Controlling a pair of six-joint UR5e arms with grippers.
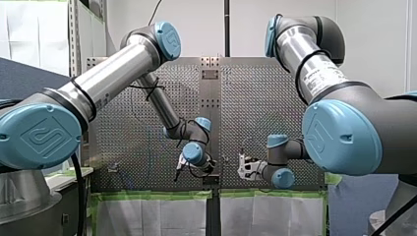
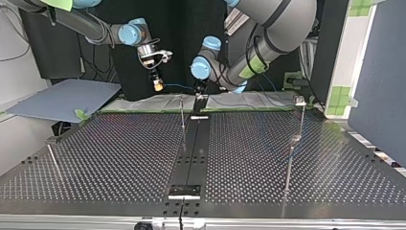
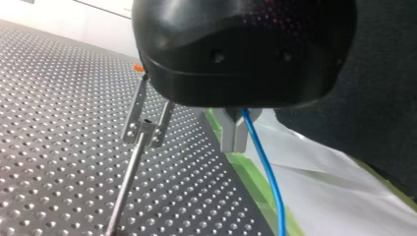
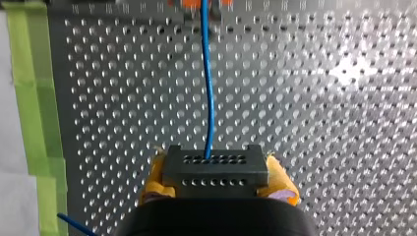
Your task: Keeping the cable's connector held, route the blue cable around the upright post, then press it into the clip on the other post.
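The blue cable runs ahead from a black connector, and my right gripper is shut on that connector with its yellow pads. My left gripper is shut on the same blue cable, which hangs down from its fingers. Beside the left gripper stands a thin post with a metal clip on top. In the top view my right gripper and my left gripper hover at the table's far edge, the cable stretched between them, with an upright post just below.
Another post with a clip on top stands at the top view's right, and a short one at its left. Green tape and white sheeting border the perforated table. A black rail runs down the table's middle.
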